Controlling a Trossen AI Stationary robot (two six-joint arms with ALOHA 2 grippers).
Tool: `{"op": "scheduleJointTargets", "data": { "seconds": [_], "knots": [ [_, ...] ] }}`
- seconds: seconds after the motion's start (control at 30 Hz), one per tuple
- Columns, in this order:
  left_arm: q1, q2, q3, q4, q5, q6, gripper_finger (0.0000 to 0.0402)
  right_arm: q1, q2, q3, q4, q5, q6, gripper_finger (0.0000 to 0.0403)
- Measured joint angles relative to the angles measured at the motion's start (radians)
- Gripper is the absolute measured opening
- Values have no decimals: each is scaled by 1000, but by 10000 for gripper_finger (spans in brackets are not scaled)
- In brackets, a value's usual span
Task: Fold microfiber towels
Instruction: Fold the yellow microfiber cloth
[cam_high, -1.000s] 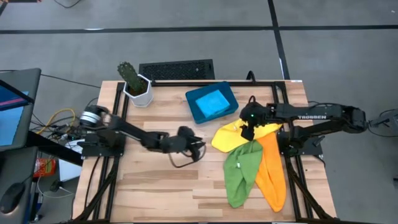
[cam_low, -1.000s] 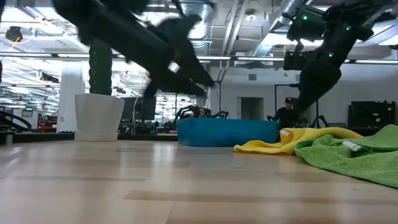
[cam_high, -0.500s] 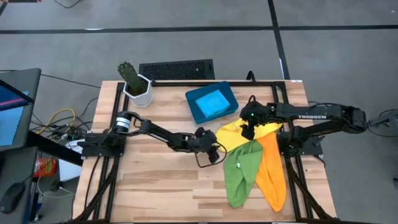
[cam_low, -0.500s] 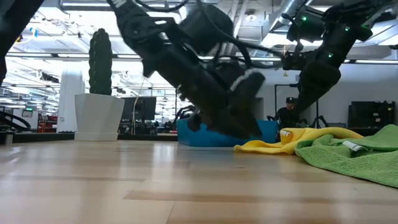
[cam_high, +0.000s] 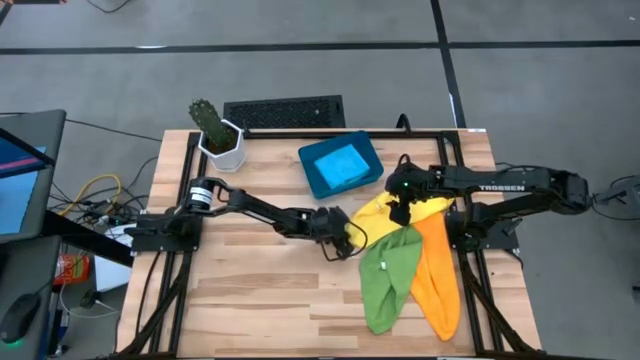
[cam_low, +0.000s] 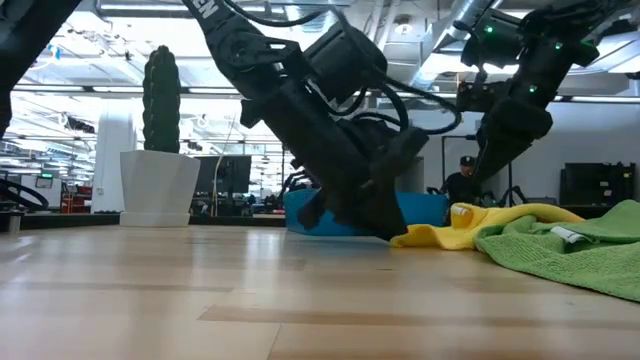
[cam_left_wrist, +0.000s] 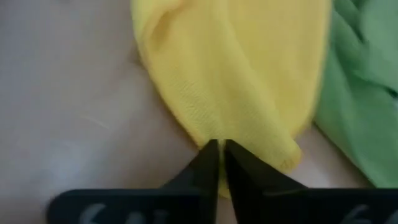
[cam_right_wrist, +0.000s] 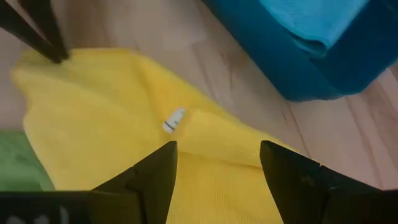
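The yellow towel (cam_high: 378, 214) lies crumpled on the table right of centre, partly over the green towel (cam_high: 386, 282) and the orange towel (cam_high: 436, 272). A light blue towel (cam_high: 341, 160) lies in the dark-blue tray (cam_high: 308, 172). My left gripper (cam_left_wrist: 219, 147) reaches across the table and is shut on the yellow towel's left edge. My right gripper (cam_right_wrist: 217, 168) hangs open above the yellow towel (cam_right_wrist: 112, 118), touching nothing. My left gripper pinches the yellow towel's left edge (cam_left_wrist: 214, 134) between its two fingers, only at their tips. The fingers (cam_low: 392, 232) slant down from the table's left. The towel lies slack on the table; one layer or several, I cannot tell.
A potted cactus (cam_high: 215, 132) in a white pot stands at the far left corner, with a black keyboard (cam_high: 284, 110) beyond the far edge. Bare wood (cam_high: 260, 300) stretches over the near left half of the table.
My left gripper has swung toward the table's right edge and down, tipping more steeply, until its fingertips reached the yellow towel's left edge. The towels have stayed where they lay.
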Motion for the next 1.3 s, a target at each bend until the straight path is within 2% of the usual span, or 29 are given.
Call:
{"op": "scheduleJointTargets", "data": {
  "seconds": [0.07,0.17,0.4,0.57,0.7,0.9,1.03,1.13,1.3],
  "knots": [
    [-8,0,1,-20,81,1,9,11,0,1,1,-33,-40,253],
    [-35,-27,2,-153,121,14,2,44,0,1,25,-82,-109,253],
    [-128,-127,-4,-468,-28,88,0,128,40,2,232,-91,-230,253],
    [-157,-153,-9,-510,-49,111,0,150,196,10,423,-108,-283,253],
    [-179,-156,-9,-546,-47,86,0,159,366,90,517,-118,-293,253],
    [-229,-162,-9,-611,11,112,0,158,594,228,488,-143,-309,253],
    [-263,-180,-10,-673,56,92,0,172,695,306,409,-187,-306,249],
    [-289,-211,-16,-748,65,70,0,195,740,355,360,-231,-308,232],
    [-318,-314,-14,-899,-21,16,0,269,746,408,276,-447,-311,188]
  ]
}}
